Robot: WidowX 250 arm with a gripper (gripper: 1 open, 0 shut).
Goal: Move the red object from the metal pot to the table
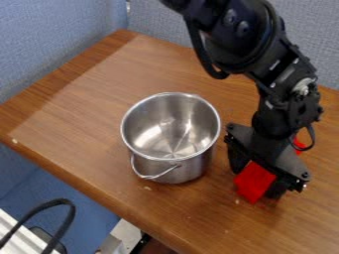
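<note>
The red object [253, 182], a bright red block, stands on the table [79, 94] just right of the metal pot [169, 134]. The pot looks empty inside, and its wire handle hangs toward the table's front edge. My gripper [261, 177] points straight down over the block. It is open, with one black finger on each side of the block, and I see no grip on it. The block's upper part is partly hidden by the gripper body.
The table's front edge runs close below the pot and the block. A black cable [40, 223] loops off the table at the bottom left. A blue wall stands behind the far left corner. The arm's black links fill the upper right.
</note>
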